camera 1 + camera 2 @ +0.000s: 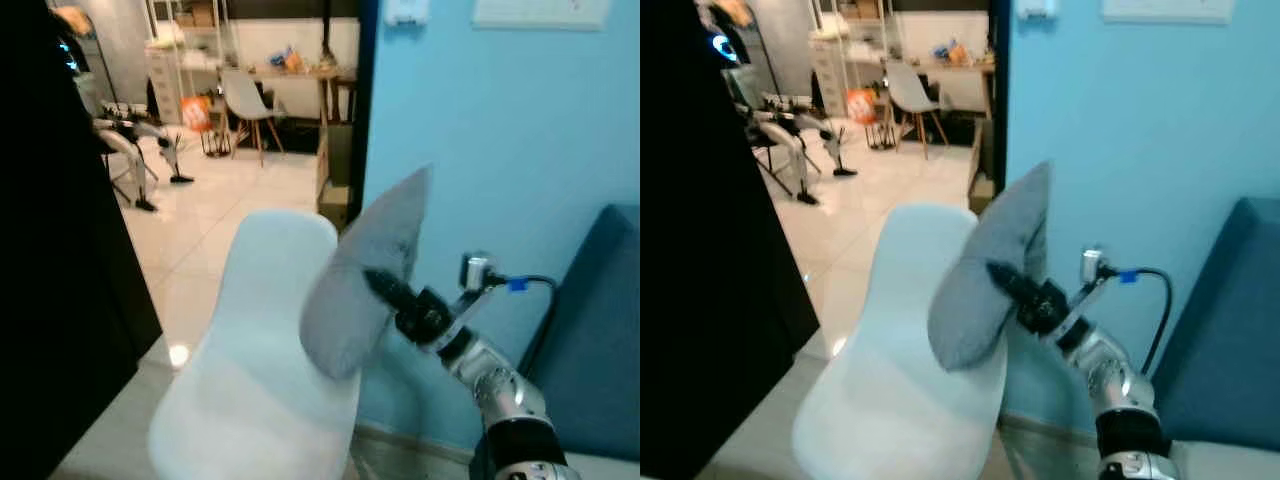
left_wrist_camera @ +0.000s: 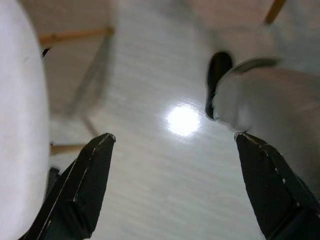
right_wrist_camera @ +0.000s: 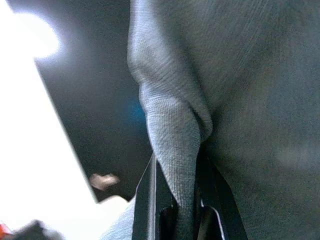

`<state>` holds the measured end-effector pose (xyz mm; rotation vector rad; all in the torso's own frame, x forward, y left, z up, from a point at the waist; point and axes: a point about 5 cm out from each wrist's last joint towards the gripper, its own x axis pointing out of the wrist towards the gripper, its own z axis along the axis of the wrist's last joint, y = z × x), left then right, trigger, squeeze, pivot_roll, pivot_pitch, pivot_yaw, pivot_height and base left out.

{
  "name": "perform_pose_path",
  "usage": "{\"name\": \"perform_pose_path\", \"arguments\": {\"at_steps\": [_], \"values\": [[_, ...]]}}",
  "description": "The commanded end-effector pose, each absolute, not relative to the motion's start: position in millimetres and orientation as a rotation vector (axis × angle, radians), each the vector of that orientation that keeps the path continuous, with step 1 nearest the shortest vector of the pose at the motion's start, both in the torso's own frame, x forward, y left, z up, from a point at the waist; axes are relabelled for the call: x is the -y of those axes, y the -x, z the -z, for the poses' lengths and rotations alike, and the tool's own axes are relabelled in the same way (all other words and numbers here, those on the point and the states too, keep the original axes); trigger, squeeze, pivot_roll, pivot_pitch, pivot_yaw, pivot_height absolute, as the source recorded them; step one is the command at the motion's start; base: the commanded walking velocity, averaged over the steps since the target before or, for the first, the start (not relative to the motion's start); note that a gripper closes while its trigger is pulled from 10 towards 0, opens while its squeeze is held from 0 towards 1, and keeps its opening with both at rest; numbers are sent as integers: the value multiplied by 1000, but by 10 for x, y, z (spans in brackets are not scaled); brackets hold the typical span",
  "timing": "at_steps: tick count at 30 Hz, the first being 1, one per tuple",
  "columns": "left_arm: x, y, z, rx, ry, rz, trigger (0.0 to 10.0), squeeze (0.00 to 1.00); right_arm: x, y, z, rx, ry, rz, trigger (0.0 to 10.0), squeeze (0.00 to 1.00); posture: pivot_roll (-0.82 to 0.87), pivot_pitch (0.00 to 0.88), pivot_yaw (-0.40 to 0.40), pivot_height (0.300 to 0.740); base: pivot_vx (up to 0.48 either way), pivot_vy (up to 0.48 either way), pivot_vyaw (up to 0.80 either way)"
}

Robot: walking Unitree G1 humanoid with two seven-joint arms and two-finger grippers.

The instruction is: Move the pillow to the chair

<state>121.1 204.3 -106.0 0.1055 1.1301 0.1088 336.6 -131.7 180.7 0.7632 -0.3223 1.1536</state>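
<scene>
Pillow (image 1: 362,280) first: it hangs in the air over the right rear edge of the white chair (image 1: 250,390), pinched at a fold of its cloth by the right gripper (image 1: 380,285), whose fingers are clamped tight on it. The right arm reaches in from the chair's right, so the pillow lies ahead of and to the left of that gripper, already above the seat. Its long axis runs steeply, low end near the chair's backrest and high corner pointing up toward the blue wall (image 1: 500,150) to the right of the chair. The move to come probably turns on lowering and letting go over the seat (the seat itself looks bare).

The right wrist view shows what the head views cannot: the grey weave bunched into a ridge between the two black fingers. The left gripper (image 2: 175,187) hangs with fingers spread wide and nothing between them, over pale floor beside the chair's edge. Beyond the chair, a doorway opens onto another room.
</scene>
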Motion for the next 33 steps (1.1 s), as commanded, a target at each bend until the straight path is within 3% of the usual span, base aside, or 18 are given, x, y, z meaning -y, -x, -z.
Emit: {"name": "perform_pose_path", "arguments": {"at_steps": [1, 2, 7, 9, 11, 13, 15, 18, 25, 33], "values": [[-2054, -1210, 1058, -1129, -107, -111, 10000, 0, 1192, -3372, -1904, 361, -741, -1204, 10000, 0, -12, 14, -40, 740, 0, 0, 800], [-2048, -1206, 1060, -1128, -101, -116, 10000, 0, 995, -3456, -1795, 289, -715, -1170, 10000, 0, 0, 18, -46, 740, 0, 0, 800], [-2045, -1190, 1065, -1130, -95, -123, 10000, 0, 797, -3548, -1579, 128, -686, -1038, 10000, 0, 16, 23, -50, 740, 0, 0, 800], [-2045, -1185, 1067, -1131, -93, -126, 10000, 0, 772, -3567, -1523, 82, -681, -992, 10000, 0, 16, 23, -50, 740, 0, 0, 800], [-2059, -1159, 1072, -1135, -90, -134, 10000, 0, 720, -3588, -1296, -72, -492, -839, 10000, 0, 22, 29, -47, 740, 0, 0, 400], [-2059, -1159, 1072, -1135, -90, -134, 10000, 0, 720, -3588, -1296, -72, -492, -839, 10000, 0, 22, 29, -47, 740, 0, 0, 0], [-2074, -1133, 1076, -1139, -90, -139, 10000, 0, 709, -3570, -1085, -206, -324, -734, 10000, 0, 28, 34, -47, 740, 0, 0, 0], [-2091, -1116, 1077, -1141, -91, -144, 10000, 0, 748, -3535, -909, -305, -273, -664, 10000, 0, 31, 35, -44, 740, 0, 0, 0], [-2107, -1120, 1074, -1143, -110, -131, 10000, 0, 810, -3524, -821, -308, -252, -600, 10000, 0, 20, 30, -34, 740, 0, 0, 0], [-2140, -1182, 1051, -1137, -168, -112, 10000, 0, 843, -3551, -829, -294, -250, -551, 10000, 0, 12, 22, -28, 740, 226, 0, -798]]}}
